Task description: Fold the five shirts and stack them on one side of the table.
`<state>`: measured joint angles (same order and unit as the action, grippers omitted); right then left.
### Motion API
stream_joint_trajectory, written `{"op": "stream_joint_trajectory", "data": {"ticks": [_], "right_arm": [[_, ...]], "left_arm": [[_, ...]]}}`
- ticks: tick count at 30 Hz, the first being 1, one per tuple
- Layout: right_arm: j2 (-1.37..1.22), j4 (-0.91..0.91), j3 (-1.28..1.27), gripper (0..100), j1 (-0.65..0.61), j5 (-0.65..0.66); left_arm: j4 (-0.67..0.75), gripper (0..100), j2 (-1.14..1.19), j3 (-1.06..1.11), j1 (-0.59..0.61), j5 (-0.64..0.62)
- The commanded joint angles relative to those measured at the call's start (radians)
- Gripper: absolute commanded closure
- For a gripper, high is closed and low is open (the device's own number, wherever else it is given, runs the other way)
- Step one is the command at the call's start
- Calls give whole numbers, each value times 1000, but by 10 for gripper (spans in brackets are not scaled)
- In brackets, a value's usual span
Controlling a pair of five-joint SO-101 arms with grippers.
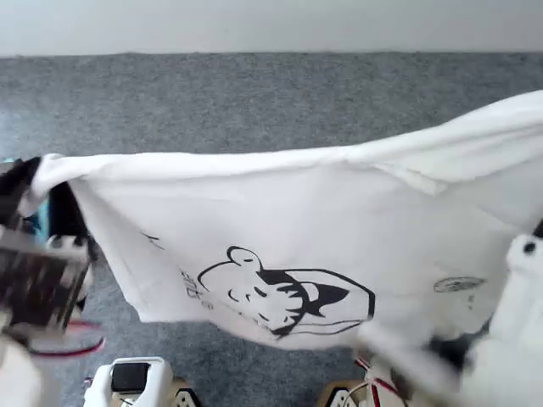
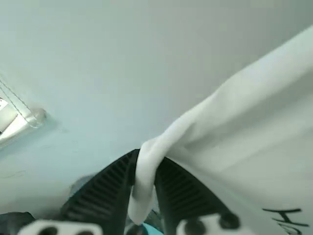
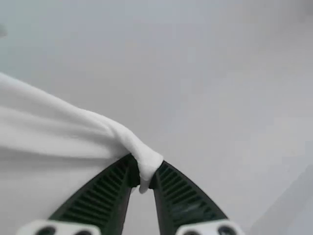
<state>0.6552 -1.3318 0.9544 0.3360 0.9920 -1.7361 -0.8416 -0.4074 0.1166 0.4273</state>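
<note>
Closest to its wrist camera, the left gripper (image 2: 144, 196) has only a narrow twist of white cloth between its ribbed black jaws. The right gripper (image 3: 142, 181) has even less, a small nub of fabric poking just past its fingertips. That looks like the main risk. With so little cloth in either pinch, a sharp pull apart or a quick swing could drag a corner free, and the shirt (image 1: 297, 229) would drop in a heap and need to be spread again. Uneven lowering is the second risk, because one side could land first and crease or fold under itself. Both grippers are closed tight on the cloth, with no gap visible except the fabric itself. Each holds one end of the shirt's upper edge. Farther out, the shirt hangs in the air, stretched wide between the two arms over the middle of the table (image 1: 254, 93). Its printed side faces up toward the high camera, and its loose lower edge sags toward the table's near edge. Beyond it, the grey surface runs to the far edge and a pale wall.
</note>
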Motion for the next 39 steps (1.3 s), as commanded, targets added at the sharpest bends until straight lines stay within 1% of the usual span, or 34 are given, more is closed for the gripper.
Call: {"op": "stream_joint_trajectory", "data": {"ticks": [1, 7, 9, 11, 13, 16, 20, 24, 27, 33, 36, 39], "right_arm": [[-35, -38, -172, 988, 15, 9], [-74, -33, -540, 989, -134, 15], [-91, 4, -657, 989, -185, 15], [-108, 82, -767, 989, -219, 11], [-130, 197, -870, 989, -248, 11], [-165, 397, -997, 989, -275, 11], [-229, 645, -1089, 989, -305, 11], [-328, 840, -1102, 990, -317, 14], [-418, 1001, -1099, 990, -317, 20], [-545, 1248, -1097, 990, -328, 132], [-596, 1296, -1066, 989, -334, 176], [-662, 1302, -1019, 989, -332, 184]], "left_arm": [[60, 985, -2, 176, 3, -3], [328, 984, -2, 607, 2, -3], [419, 984, 6, 730, 2, 25], [497, 984, 32, 819, 2, 49], [580, 984, 80, 875, 2, 51], [683, 984, 186, 888, 2, 51], [813, 984, 367, 829, 2, 51], [858, 984, 571, 680, 2, 51], [853, 984, 727, 536, 3, 51], [841, 984, 976, 289, 8, 51], [761, 984, 1051, 176, 2, 52], [694, 984, 1115, 81, 2, 52]]}}
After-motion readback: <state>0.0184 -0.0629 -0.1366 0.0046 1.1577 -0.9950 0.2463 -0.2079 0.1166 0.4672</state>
